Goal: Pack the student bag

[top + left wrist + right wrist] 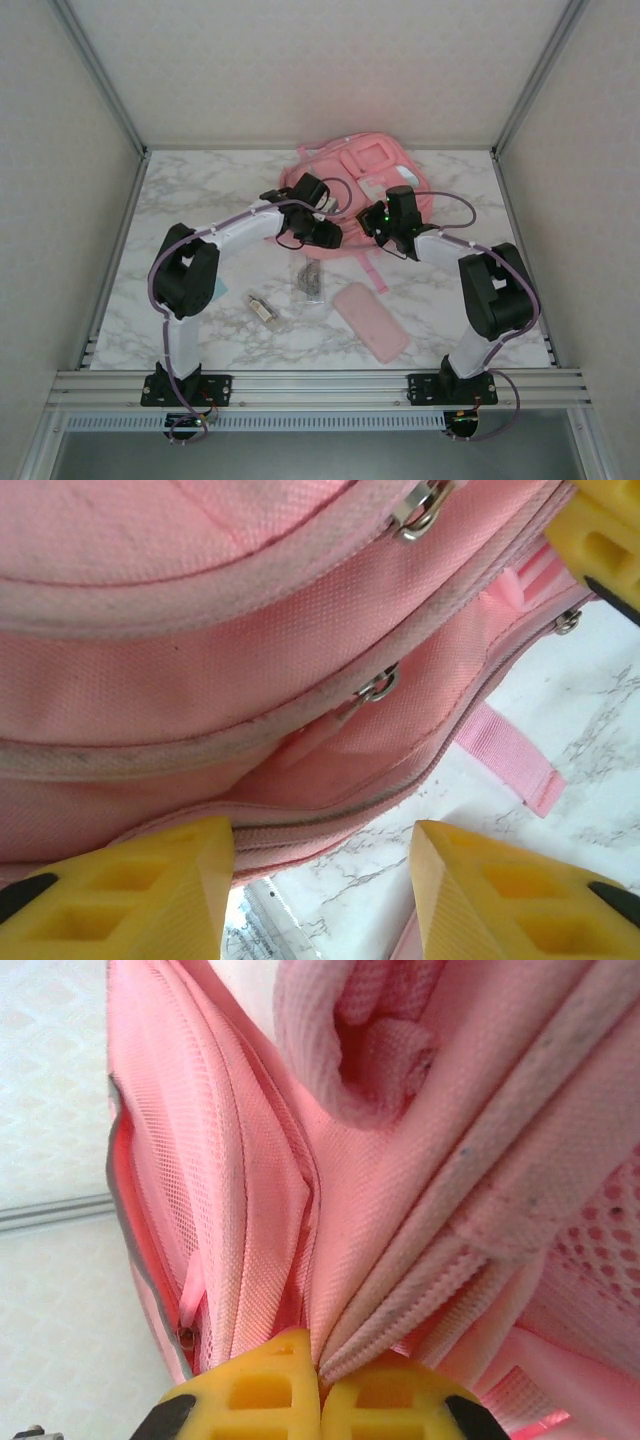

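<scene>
One student bag (340,165) of woven pink fabric with white trim lay upper centre on the marble-patterned table (190,190). Of two grippers, the right gripper (320,1375) pinched a ribbed seam of it, and the left gripper (322,875) stood parted, holding nothing. One flat oblong pencil case (370,320) lay lower right. Pale walls enclosed the table.
</scene>
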### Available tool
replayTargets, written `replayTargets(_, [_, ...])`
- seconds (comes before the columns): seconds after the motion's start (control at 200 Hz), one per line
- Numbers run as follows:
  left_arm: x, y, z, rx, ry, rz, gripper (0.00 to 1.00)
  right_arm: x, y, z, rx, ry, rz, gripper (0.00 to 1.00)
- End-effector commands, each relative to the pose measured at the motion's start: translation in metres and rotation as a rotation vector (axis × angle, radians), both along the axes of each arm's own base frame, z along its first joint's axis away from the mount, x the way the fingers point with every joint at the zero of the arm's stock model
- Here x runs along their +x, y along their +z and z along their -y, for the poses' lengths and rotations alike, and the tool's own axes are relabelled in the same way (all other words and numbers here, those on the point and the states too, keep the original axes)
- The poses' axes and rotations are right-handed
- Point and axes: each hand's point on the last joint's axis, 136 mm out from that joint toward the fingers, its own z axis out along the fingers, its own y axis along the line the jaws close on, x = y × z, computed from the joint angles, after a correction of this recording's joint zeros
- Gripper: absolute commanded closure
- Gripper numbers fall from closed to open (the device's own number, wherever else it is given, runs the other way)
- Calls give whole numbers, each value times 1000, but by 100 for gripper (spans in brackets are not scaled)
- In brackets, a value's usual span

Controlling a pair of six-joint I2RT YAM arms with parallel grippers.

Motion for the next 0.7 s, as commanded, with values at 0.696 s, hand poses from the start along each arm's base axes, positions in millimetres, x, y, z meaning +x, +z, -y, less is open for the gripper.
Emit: replayTargets(0.696, [23,-44,1,336,147,179,68,18,55,-16,92,20,148,100])
